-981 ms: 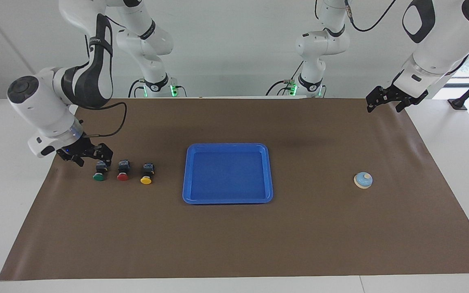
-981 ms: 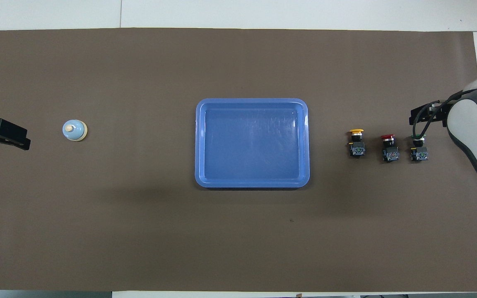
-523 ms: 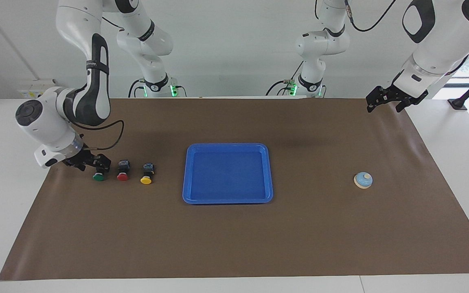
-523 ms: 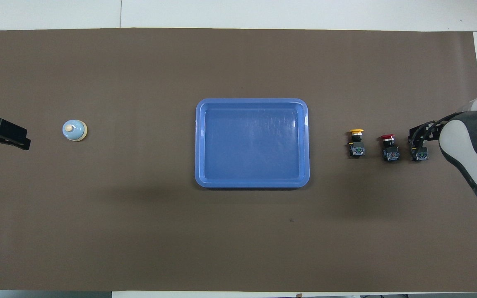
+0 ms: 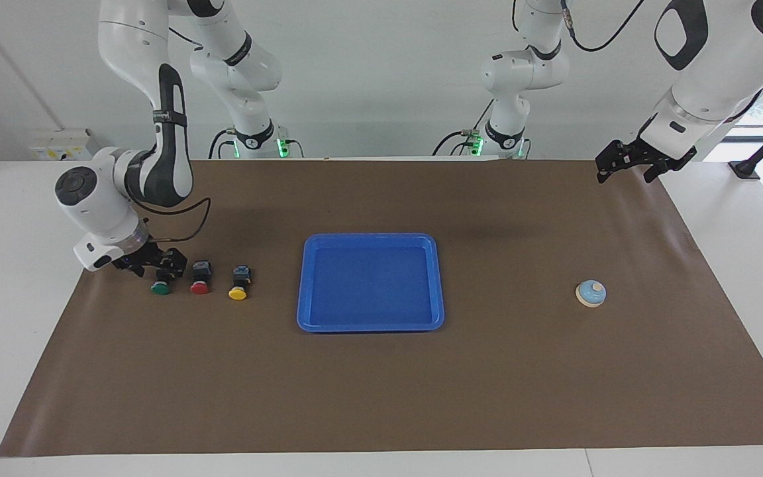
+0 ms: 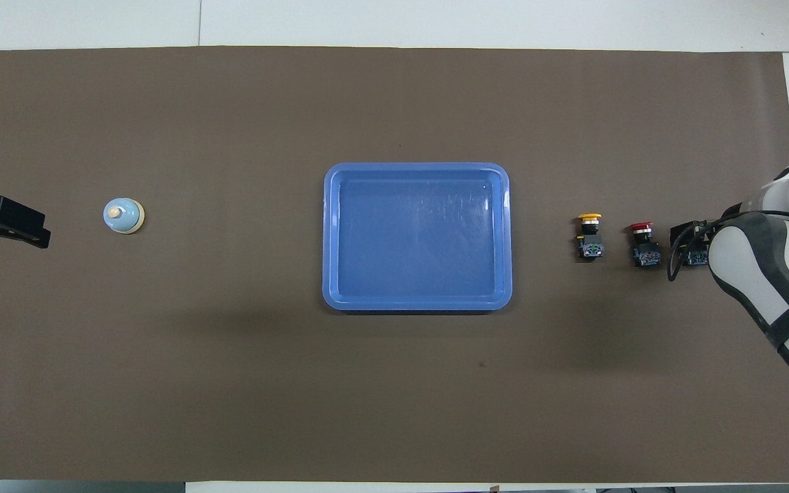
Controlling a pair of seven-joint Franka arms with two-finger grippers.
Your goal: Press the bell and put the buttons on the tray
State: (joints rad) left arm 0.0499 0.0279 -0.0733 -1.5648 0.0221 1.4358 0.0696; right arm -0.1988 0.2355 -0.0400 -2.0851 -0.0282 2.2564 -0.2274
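Observation:
Three buttons lie in a row toward the right arm's end of the table: green [image 5: 160, 287], red [image 5: 199, 287] and yellow [image 5: 238, 292]. My right gripper [image 5: 156, 265] is down at the green button [image 6: 694, 256], open, with its fingers either side of the black body. I cannot see any finger touching the body. The red button [image 6: 643, 243] and yellow button [image 6: 590, 236] lie untouched. The blue tray [image 5: 370, 237] sits mid-table with nothing in it. The light-blue bell [image 5: 591, 293] stands toward the left arm's end. My left gripper [image 5: 625, 173] waits open high above the mat's end.
A brown mat [image 5: 381, 391] covers the table. In the overhead view the tray [image 6: 416, 166], the bell [image 6: 122, 215], my left gripper [image 6: 44, 229] and my right gripper [image 6: 692, 239] show. The right arm's white forearm [image 6: 771, 281] hangs over the mat's edge.
My right gripper has come down and swung in over the green button, now straddling its body. The buttons, tray, bell and left gripper have not moved.

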